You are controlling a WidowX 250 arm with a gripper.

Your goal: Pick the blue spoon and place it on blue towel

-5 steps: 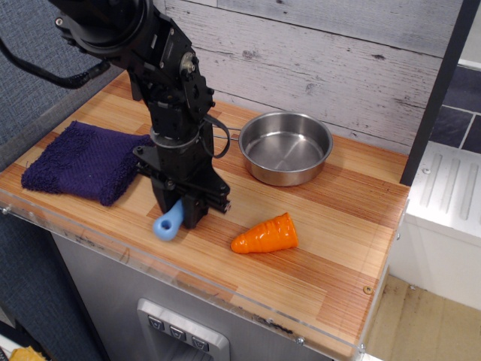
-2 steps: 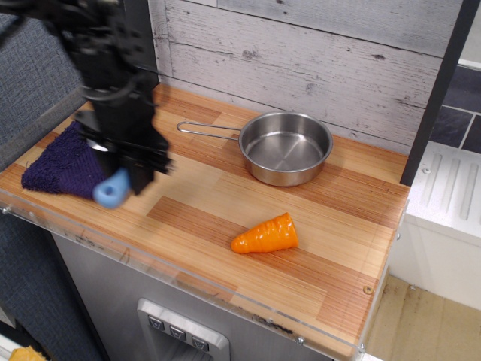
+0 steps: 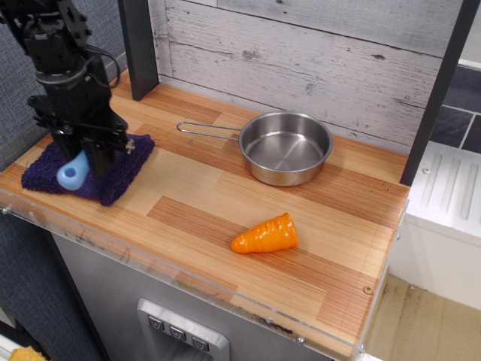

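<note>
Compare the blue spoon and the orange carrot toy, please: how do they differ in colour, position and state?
The blue spoon is light blue; the carrot toy is orange. The spoon is held in the gripper over the blue towel at the left end of the counter, while the carrot lies free on its side on the bare wooden counter, nearer the steel pan. The spoon's end shows a hole; the carrot is a ridged cone. Both look like plastic toys.

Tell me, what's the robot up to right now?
Gripper shut on blue spoon, over the blue towel. Spoon not released yet. Carrot toy and steel pan off to the side, nothing in the way.
</note>
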